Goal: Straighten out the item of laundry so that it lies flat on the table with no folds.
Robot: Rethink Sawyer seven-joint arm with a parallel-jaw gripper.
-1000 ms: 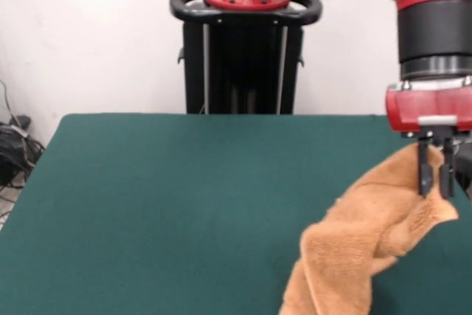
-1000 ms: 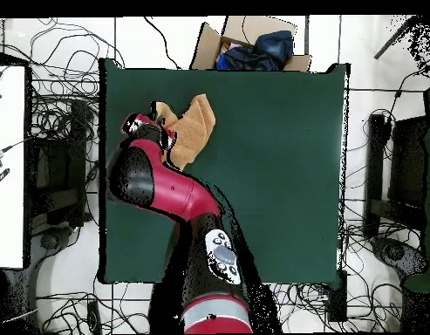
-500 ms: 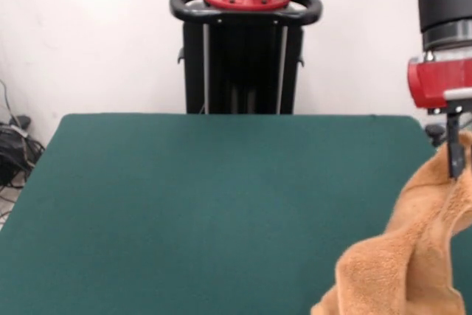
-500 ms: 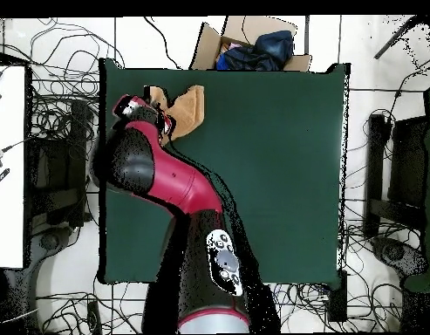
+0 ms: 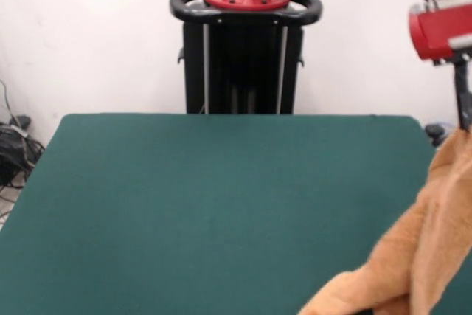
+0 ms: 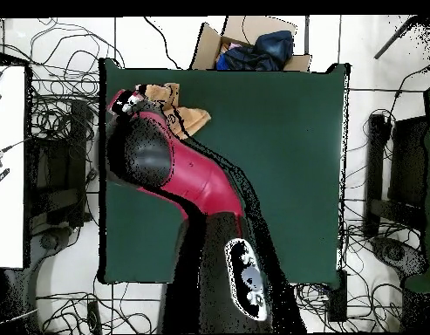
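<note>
The orange-tan towel hangs in a long drape at the right edge of the front view, its lower end bunched on the green table. My gripper is high above the table's right side, shut on the towel's top corner, below the red wrist. Only one dark finger shows. In the overhead view the towel shows as a small folded patch near the table's upper left corner, partly hidden under my red arm.
A cardboard box holding dark blue cloth stands just beyond the table's top edge in the overhead view. Cables lie on the floor all round. A white desk is at the left. The gripper hangs close to the table's side edge.
The gripper has risen and shifted toward the table's edge, pulling the towel up with it. The towel hangs longer and straighter, with less of it heaped on the table.
</note>
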